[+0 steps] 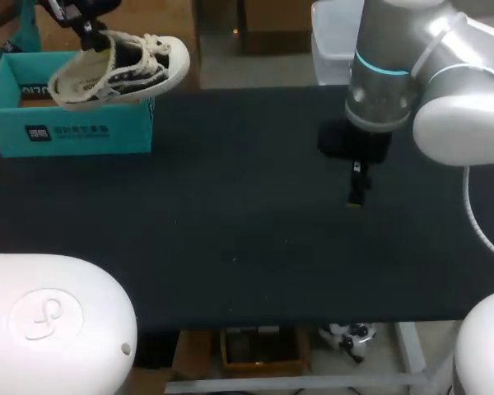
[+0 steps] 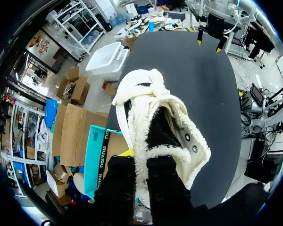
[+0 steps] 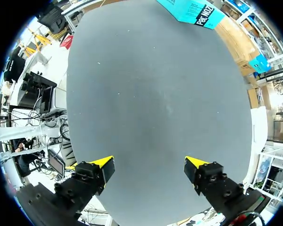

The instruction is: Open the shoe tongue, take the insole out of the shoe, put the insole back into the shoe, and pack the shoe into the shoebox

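A cream fleece-lined shoe with a black upper and white laces hangs above the open teal shoebox at the table's far left. My left gripper is shut on the edge of its opening. In the left wrist view the shoe stretches ahead of the left gripper, toe pointing away, with the shoebox beside and below it. The insole can be made out inside the shoe. My right gripper hangs open over the bare mat at the right. The right wrist view shows this gripper holding nothing, the shoebox far ahead.
The black mat covers the table. The shoebox stands at its far left corner. My right arm's large white links stand over the right side of the mat.
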### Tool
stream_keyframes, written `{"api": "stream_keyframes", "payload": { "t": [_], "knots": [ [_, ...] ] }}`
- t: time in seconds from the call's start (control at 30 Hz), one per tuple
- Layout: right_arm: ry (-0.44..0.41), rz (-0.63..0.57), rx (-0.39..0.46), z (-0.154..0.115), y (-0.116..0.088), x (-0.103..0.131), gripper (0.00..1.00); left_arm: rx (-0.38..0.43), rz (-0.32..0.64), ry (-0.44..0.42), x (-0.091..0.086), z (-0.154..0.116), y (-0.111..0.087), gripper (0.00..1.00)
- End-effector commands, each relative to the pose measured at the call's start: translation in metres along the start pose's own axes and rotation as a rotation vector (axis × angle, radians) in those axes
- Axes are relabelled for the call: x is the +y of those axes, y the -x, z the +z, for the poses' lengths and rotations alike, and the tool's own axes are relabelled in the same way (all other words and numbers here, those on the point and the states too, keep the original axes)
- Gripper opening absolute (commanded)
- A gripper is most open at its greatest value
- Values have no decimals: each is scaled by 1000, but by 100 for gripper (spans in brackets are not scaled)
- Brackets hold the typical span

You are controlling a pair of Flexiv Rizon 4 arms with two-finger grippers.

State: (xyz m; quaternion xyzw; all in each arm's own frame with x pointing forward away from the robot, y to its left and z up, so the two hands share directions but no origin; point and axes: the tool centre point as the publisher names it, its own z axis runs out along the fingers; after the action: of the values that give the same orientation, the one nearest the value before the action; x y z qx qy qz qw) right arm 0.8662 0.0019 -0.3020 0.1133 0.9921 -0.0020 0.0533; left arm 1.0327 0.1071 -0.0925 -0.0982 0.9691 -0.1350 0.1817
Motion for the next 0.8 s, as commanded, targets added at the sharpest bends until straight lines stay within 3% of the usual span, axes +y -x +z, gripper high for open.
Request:
{"api": "stream_keyframes", "payload": {
  "t": [0.03,0.27,0.5,0.8],
  "knots": [
    [0,-1,0,-1,0,-1,100,143,22,-34,33,15,51,0],
    [0,-1,0,-1,0,-1,100,175,91,-25,74,46,102,0],
    [0,-1,0,-1,0,-1,100,202,138,-28,94,76,145,0],
    [0,-1,0,-1,0,-1,100,219,195,-31,123,104,169,0]
  ]
}}
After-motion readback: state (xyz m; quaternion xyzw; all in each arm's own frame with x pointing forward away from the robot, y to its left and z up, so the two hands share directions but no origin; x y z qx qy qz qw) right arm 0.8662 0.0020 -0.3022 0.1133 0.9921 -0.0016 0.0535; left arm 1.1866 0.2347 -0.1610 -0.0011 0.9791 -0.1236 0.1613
